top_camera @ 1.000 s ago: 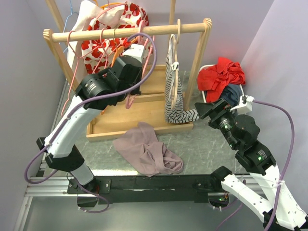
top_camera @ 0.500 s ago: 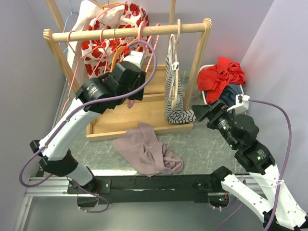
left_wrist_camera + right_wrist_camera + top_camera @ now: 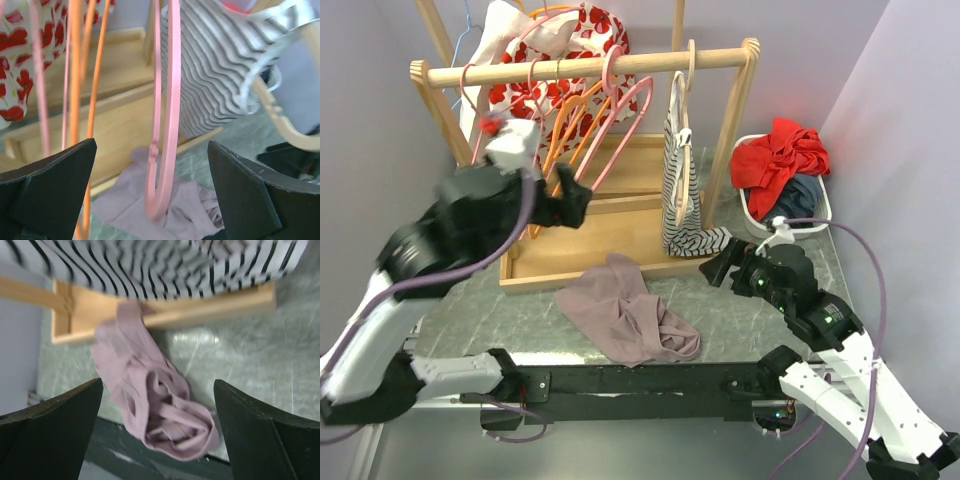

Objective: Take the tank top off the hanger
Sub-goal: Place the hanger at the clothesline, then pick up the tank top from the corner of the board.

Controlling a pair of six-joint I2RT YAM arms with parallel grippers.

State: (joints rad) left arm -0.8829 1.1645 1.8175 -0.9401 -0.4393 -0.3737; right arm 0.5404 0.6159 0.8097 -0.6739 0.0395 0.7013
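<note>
L tool [image 3: 566, 192], R tool [image 3: 715, 270] spread, empty; prob. needing straight pull-back off pink hanger [image 3: 167, 125] (tank top [image 3: 625, 320] lying free).

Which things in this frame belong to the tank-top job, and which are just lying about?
Job: mauve tank top, off and crumpled on the table; bare pink hanger on the rail; left gripper, open.
Lying about: striped top on its wooden hanger; floral garment; orange hangers; basket of red clothes.
</note>
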